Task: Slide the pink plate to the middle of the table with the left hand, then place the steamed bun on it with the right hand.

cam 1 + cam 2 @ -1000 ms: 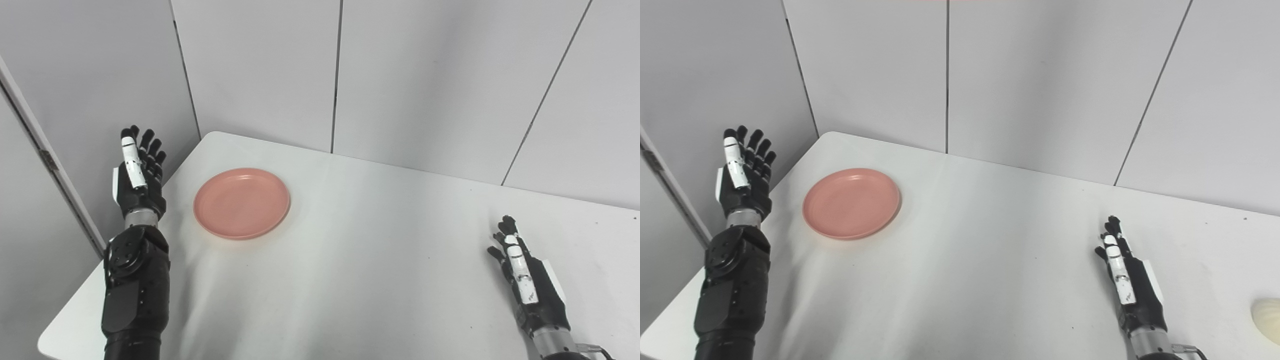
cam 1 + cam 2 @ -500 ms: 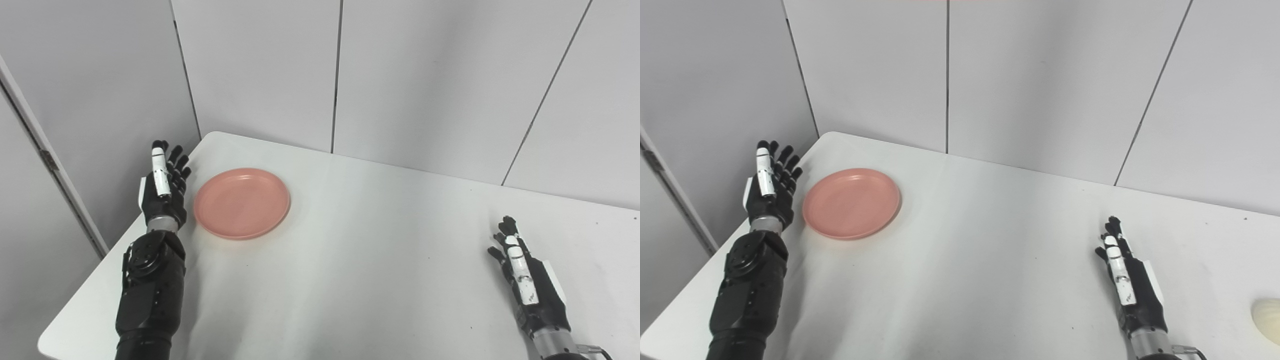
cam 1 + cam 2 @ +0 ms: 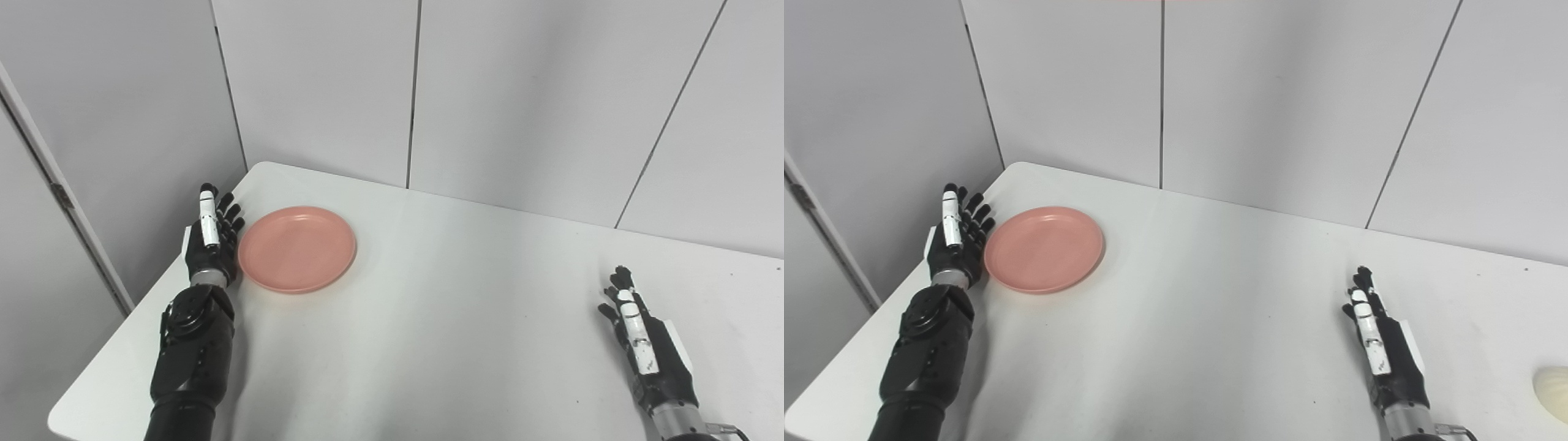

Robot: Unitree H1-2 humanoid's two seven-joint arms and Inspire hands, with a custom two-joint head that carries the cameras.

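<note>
Our left robot hand (image 3: 211,245) stands edge-on at the plate's (image 3: 297,248) left rim, fingers straight and a little apart, holding nothing. We cannot tell whether it is touching the rim or just beside it. The plate lies flat near the table's (image 3: 429,318) far left corner, well short of the middle. Our right robot hand (image 3: 646,352) rests low at the near right, fingers extended and empty. The bun (image 3: 1551,392) shows only in the right eye view, cut by the picture's right edge, near that hand on its right.

We judge the push to be about to start, and most of the risk lies in it:

1. The plate is shallow with a low rim. If our hand rides too high, the fingers may slip over the rim and skate across the dish instead of moving it.
2. A push off the plate's centre line may make it spin or veer toward the far edge and not the middle.
3. A fast shove on this smooth table may let the plate slide on past the middle.

Later, the bun sits at the rim of our sight, so reaching for it may be poorly guided, and a soft bun may dent under a hard squeeze.
</note>
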